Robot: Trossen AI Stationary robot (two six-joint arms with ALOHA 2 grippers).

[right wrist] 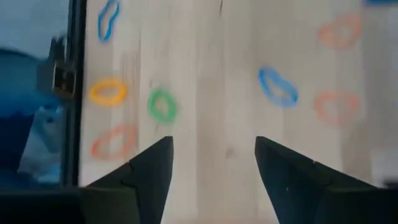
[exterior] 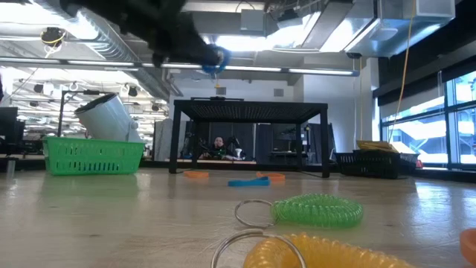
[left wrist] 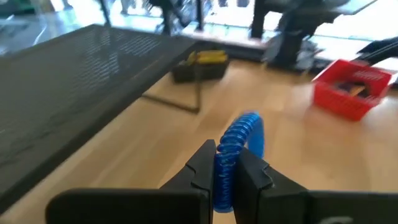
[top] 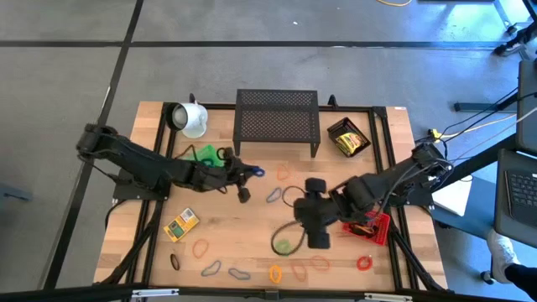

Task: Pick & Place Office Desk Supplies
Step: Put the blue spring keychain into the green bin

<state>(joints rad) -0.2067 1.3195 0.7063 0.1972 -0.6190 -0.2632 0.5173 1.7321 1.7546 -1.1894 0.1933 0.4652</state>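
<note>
The left gripper (left wrist: pixel 227 171) pinched a blue loop (left wrist: pixel 239 149) tight, lifted above the bench's middle before the shelf (top: pixel 277 117). The right gripper (right wrist: pixel 212 163) hung with fingers spread wide and empty, near the red basket (top: pixel 369 228). Only the left wrist view showed the pinch clearly.

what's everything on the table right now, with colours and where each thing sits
mesh shelf: one, black, back centre
mug: one, white, on its side, back left
green basket: one, left of centre
black tray: one, yellow items inside, back right
red basket: one, right front
yellow box: one, front left
loops: many, mixed colours, front half
left gripper: shut on blue loop, raised
right gripper: open, above loops
</note>
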